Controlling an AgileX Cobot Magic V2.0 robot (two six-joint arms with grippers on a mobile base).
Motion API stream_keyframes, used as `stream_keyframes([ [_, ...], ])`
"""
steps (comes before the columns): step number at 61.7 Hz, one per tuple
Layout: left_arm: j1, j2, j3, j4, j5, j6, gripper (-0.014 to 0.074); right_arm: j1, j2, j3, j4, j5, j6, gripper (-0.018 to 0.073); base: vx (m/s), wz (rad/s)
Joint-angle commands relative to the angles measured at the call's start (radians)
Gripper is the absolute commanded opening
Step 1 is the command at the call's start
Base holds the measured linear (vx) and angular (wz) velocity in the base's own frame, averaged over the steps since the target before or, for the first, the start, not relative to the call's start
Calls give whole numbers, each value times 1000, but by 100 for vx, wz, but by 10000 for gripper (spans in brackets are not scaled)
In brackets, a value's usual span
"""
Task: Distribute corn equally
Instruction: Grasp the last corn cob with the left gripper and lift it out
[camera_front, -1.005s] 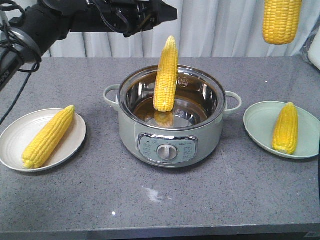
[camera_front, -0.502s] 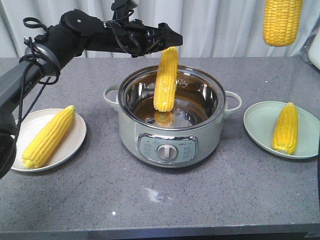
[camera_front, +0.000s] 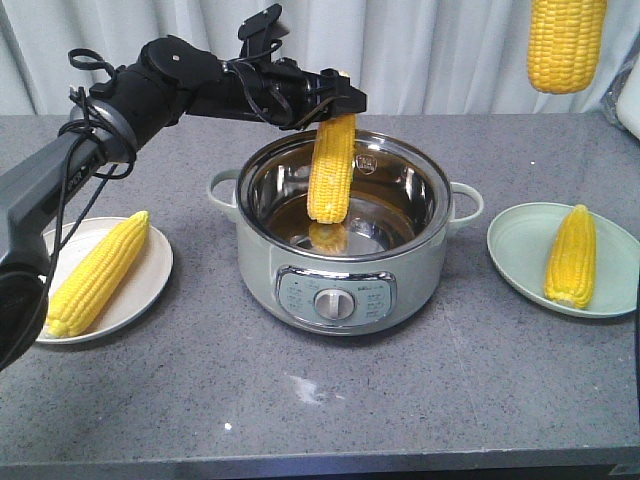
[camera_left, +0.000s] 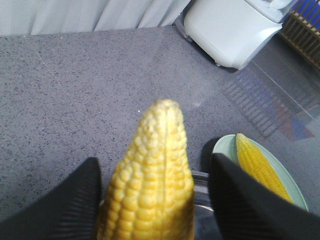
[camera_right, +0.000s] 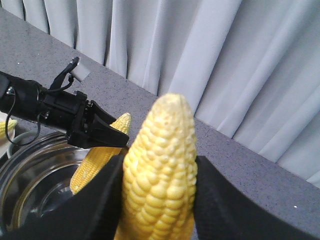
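Left wrist: end effector (camera_left: 152, 162) astride corn (camera_left: 150, 200)

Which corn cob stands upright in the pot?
The middle cob, straddled by the left gripper; the others lie on the white plate and green plate, or hang in the right gripper.

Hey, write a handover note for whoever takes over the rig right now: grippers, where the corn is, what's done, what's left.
Left gripper: open, fingers either side of the tip of the pot cob, which stands in the pot. A gap shows on one side, so it is not clamped.
Right gripper: shut on the raised cob, high above the table's right end.
White plate holds the white-plate cob; green plate holds the green-plate cob.
Done: one cob on each plate.
Left: grip and lift the pot cob, probably to the white plate, and lower the raised cob to the green plate.
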Motion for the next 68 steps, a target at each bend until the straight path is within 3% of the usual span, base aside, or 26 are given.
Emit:
stream_keyframes([
  [1,-7,-72,-34,-47,-20,2,302,-6,-36,-20,8,-53,-2,-1,0,0],
  [14,-6,-82,-35,-54,33,2,-9,-6,-35,-20,8,-47,-2,-1,0,0],
  [35,-3,-230,-38,-46,73,4,-8,-6,-35,-20,7,-24,-2,-1,0,0],
  [45,16,-345,-38,-34,186,4,-8,-6,-33,-20,8,-32,-2,-1,0,0],
  [62,36,-537,-38,120,442,1,-8,-6,-32,-20,9,-8,-2,-1,0,0],
  [68,36,-591,-37,198,469,-19,-8,-6,-32,-20,12,-8,-2,-1,0,0],
])
